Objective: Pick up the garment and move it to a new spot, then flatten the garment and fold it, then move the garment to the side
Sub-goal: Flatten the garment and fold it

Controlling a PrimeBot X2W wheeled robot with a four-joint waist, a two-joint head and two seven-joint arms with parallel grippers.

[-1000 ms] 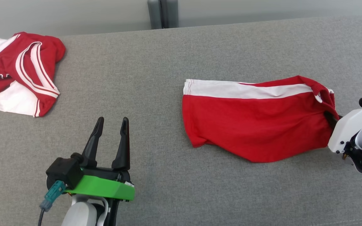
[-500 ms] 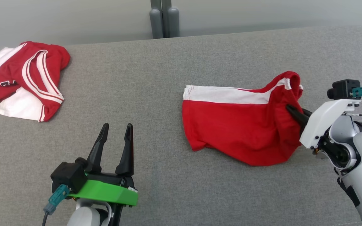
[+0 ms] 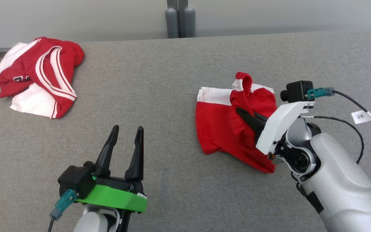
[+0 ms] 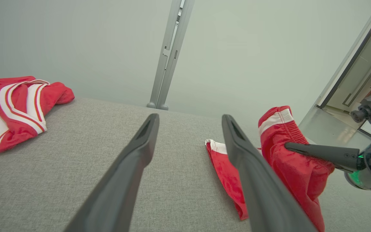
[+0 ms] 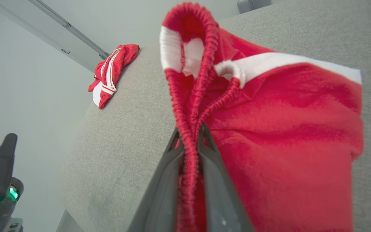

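Note:
The garment (image 3: 217, 129), red shorts with a white side stripe, lies right of centre on the grey cloth-covered table (image 3: 159, 80). My right gripper (image 3: 238, 111) is shut on its elastic waistband. That end is lifted and drawn over the rest of the cloth, so the garment stands bunched. The right wrist view shows the waistband (image 5: 188, 106) pinched between the two dark fingers (image 5: 167, 174), the red cloth (image 5: 285, 122) spreading to the right. My left gripper (image 3: 127, 130) hovers open at the lower left, holding nothing. In the left wrist view the garment (image 4: 288, 161) hangs from the right gripper (image 4: 287, 146).
A second red and white garment (image 3: 40, 75) lies crumpled at the table's far left corner. A grey post (image 3: 179, 19) stands behind the far edge. A black cable (image 3: 359, 129) loops beside the right forearm. Bare grey cloth lies between the two garments.
The right gripper has carried the waistband end leftward and up over the shorts, which went from stretched long to bunched. The head camera shifted. The left gripper stays open.

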